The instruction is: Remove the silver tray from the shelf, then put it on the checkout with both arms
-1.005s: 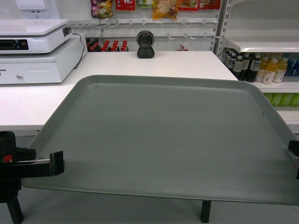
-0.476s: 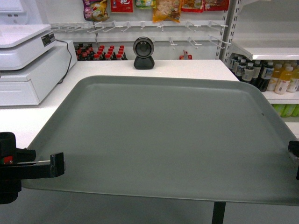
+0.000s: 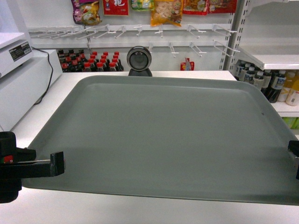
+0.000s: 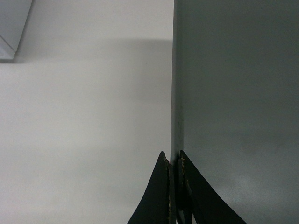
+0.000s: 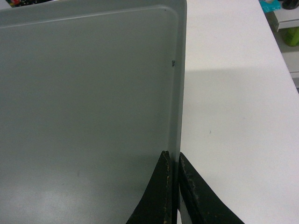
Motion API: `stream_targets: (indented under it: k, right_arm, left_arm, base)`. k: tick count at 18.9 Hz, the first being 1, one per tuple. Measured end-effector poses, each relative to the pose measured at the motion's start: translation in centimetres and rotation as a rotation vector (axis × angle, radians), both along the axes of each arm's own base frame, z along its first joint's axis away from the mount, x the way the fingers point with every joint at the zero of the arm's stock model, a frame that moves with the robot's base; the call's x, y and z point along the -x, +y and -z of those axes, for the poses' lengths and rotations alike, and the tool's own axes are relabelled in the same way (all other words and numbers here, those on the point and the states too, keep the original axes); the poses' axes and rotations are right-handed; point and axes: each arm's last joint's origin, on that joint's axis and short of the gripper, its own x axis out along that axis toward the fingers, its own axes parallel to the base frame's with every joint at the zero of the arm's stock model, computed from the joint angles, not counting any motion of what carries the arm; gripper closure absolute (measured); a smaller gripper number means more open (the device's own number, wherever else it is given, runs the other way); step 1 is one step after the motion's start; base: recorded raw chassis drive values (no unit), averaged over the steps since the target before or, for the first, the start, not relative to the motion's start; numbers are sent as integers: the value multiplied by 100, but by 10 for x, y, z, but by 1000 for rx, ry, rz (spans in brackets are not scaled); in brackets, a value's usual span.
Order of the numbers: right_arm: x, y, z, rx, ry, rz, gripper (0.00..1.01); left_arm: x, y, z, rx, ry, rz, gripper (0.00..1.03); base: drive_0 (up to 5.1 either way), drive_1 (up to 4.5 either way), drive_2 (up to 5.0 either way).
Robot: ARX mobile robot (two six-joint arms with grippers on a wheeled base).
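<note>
White register unit (image 3: 21, 88): stood at far left on the tabletop (image 3: 56, 93), cable trailing behind it.

Left end effector (image 3: 55, 164): at the left edge of the silver tray (image 3: 163, 135). The left wrist view showed its fingers (image 4: 163, 196) pressed together on the tray's rim, one outside and one inside.

Silver tray: held in the air between both arms, over the white checkout tabletop and near level, taking up most of the head view. No part of it was seen touching the surface; a shadow lay on the tabletop beside its left rim. Judged stiff and fairly light, showing no sag across its span. The smooth matte surface and thin rim looked slippery in a narrow pinch, so opposite side rims, gripped at matching points, seemed the right hold.

Black scanner (image 3: 139, 60): upright on its stand just beyond the tray's far edge.

Drinks shelf (image 3: 271, 60): at right, bottles beneath it.

Right end effector (image 3: 294, 156): barely in the head view at the right edge. The right wrist view showed its fingers (image 5: 161, 191) clamped on the tray's right rim.
</note>
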Motion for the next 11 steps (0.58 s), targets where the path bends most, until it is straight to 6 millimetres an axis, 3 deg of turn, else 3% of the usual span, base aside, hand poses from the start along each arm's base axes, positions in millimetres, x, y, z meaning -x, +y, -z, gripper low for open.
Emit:
stream_targets:
  k: [3, 11]
  right_arm:
    - [0, 0, 0, 0, -3, 0, 98]
    - [0, 0, 1, -2, 4, -9, 98]
  left_arm:
    - [0, 0, 0, 0, 0, 0, 100]
    - [0, 0, 1, -11, 33, -17, 100]
  base:
    - [-4, 342, -350]
    - [0, 0, 0]
